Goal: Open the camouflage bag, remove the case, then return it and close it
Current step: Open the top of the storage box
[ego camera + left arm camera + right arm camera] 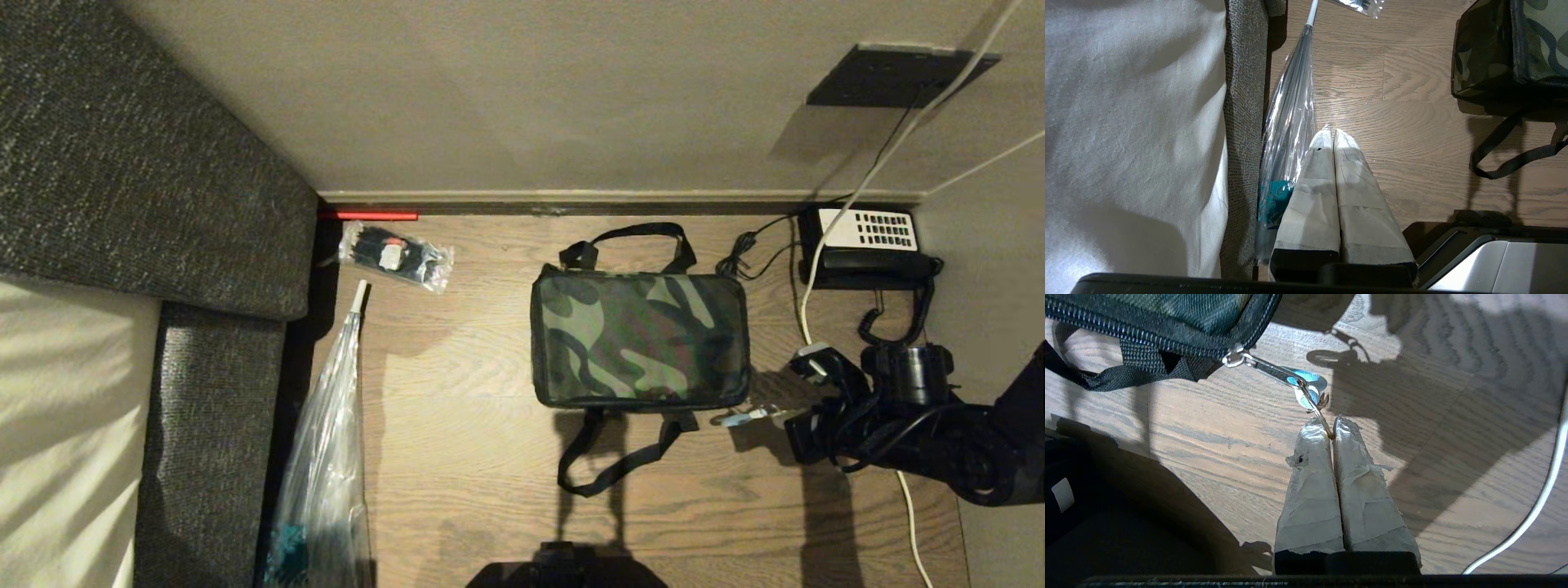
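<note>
Far left there's a grey couch [122, 163] with a crinkly clear plastic umbrella lying along its edge and a small clear packet [396, 255] near the wall. The left gripper [1331, 132] is parked over that plastic umbrella, pads pressed together, holding nothing. Middle of the wood floor [457, 392] sits the camouflage bag [639, 339], lid down and zipped all round as far as I can see, so the case isn't visible, presumably inside. At the bag's near right corner the zipper pull [744, 416] sticks out, and the right gripper [1332, 433] is pinched shut on the thin ring at its end, well off the floor, probably so it can drag the zip. Past that, a black phone [865, 245] by the wall.
</note>
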Controlling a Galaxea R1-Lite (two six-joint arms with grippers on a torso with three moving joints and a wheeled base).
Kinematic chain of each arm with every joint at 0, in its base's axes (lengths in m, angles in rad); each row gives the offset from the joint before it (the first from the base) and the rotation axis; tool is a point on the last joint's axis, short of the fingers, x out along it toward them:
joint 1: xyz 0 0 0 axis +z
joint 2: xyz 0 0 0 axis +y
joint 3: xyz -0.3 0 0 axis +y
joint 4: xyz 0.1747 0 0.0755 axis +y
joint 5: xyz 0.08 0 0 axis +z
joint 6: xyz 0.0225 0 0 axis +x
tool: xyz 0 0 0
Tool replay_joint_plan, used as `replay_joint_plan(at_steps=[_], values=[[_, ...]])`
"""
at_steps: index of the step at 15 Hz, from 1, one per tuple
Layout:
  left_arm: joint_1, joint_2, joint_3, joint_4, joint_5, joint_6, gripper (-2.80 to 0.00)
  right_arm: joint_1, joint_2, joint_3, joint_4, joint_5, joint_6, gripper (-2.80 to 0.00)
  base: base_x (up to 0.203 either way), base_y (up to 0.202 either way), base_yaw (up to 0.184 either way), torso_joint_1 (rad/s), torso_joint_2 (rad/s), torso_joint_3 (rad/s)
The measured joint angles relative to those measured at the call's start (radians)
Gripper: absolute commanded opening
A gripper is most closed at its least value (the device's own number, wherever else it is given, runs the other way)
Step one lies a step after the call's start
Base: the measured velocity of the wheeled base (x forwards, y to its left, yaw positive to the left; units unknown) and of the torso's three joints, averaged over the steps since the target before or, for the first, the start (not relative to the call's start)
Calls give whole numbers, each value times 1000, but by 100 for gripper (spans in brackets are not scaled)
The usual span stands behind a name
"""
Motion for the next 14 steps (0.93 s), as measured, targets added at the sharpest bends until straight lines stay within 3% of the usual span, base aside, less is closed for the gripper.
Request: replay_joint_plan(at_steps=[14], values=[[0,0,0,0,0,0,-280,-25,1,-44,-1,-3,-7,-280,0,0,0,0,0,0]])
